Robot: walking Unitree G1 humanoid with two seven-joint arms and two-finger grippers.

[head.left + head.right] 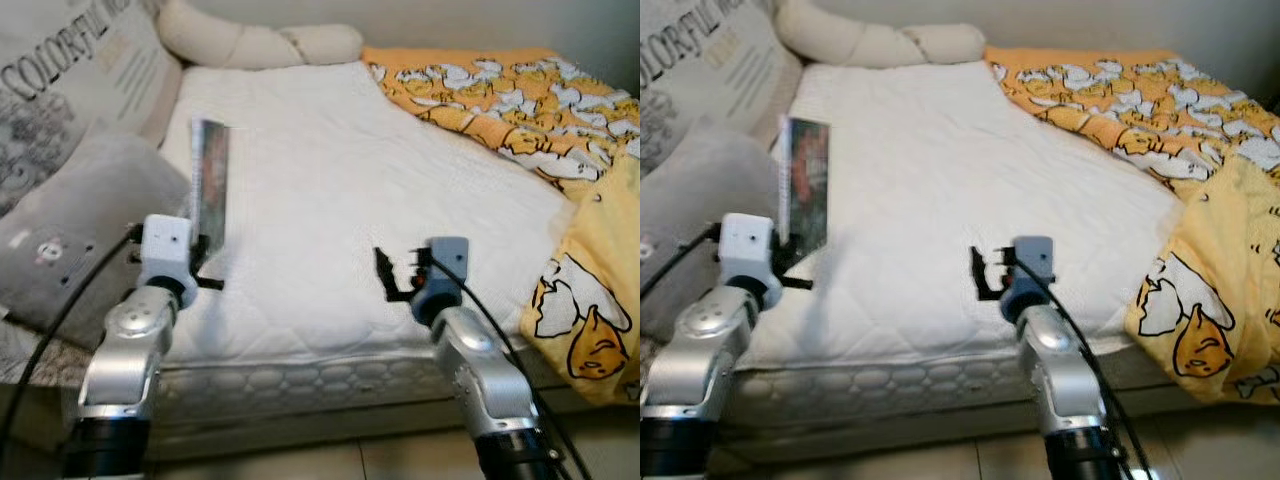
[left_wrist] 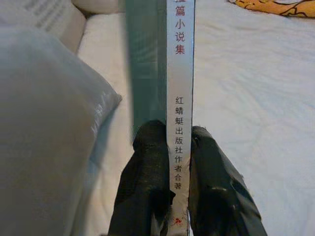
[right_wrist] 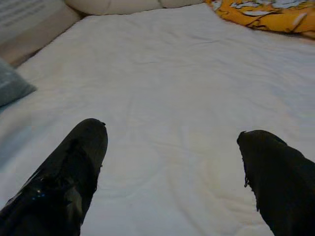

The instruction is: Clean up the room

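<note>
The left gripper (image 2: 170, 162) has its jaws pinched tight on a thin book (image 1: 209, 180), holding it standing up over the bed (image 1: 330, 200), near the bed's front edge and just beside the grey pillow (image 1: 70, 230). The right gripper (image 3: 172, 162) hangs over the bed too, jaws wide apart, holding nothing. A yellow blanket (image 1: 520, 100) lies on the bed's far side.

A book (image 1: 210, 180) stands upright over the mattress (image 1: 330, 200); pillows (image 1: 70, 230) lie left; a blanket (image 1: 520, 110) lies right, behind.
</note>
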